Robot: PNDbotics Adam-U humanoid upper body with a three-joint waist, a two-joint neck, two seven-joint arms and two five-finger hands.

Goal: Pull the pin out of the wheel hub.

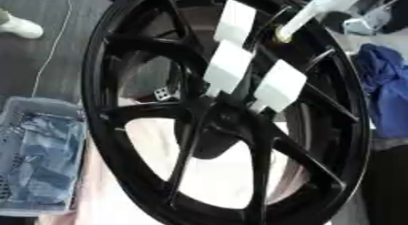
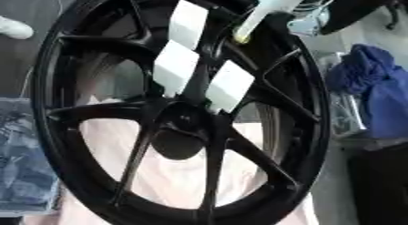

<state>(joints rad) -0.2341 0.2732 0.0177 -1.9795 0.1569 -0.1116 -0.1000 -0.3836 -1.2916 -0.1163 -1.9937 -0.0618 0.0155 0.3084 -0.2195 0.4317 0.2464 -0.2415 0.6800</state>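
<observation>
The black wheel hub (image 1: 227,124) lies flat on a pale cloth (image 1: 223,174), filling the view so its spokes face the robot. Three white pieces lie near its centre. Beyond, a white robot hand reaches in over the rim. Only one hand shows.

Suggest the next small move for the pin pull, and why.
Probably bring the hand in view toward the hub. A robot hand shows at the upper right in both views, and three white pieces lie on the spokes just above the hub of the black wheel; which is the pin I cannot tell.
</observation>
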